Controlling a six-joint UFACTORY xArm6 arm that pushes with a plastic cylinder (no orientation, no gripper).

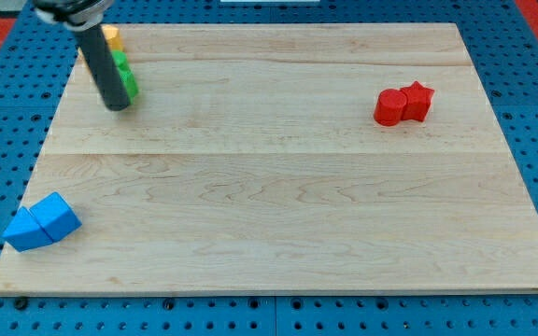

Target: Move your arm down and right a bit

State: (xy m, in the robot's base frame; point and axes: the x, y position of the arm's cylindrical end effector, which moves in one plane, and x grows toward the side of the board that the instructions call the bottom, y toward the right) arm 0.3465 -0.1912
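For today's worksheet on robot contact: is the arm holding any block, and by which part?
Nothing is held. My tip has no pincer; it rests on the board beside the green block, at its left.

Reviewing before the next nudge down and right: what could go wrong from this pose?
1. My tip sits right against the green block, at the view's top left. A rightward move could drag or shove it.
2. The rod hides part of the green block and the yellow block behind it, so contact there cannot be told.
3. The blue blocks and red blocks lie far off; little risk.
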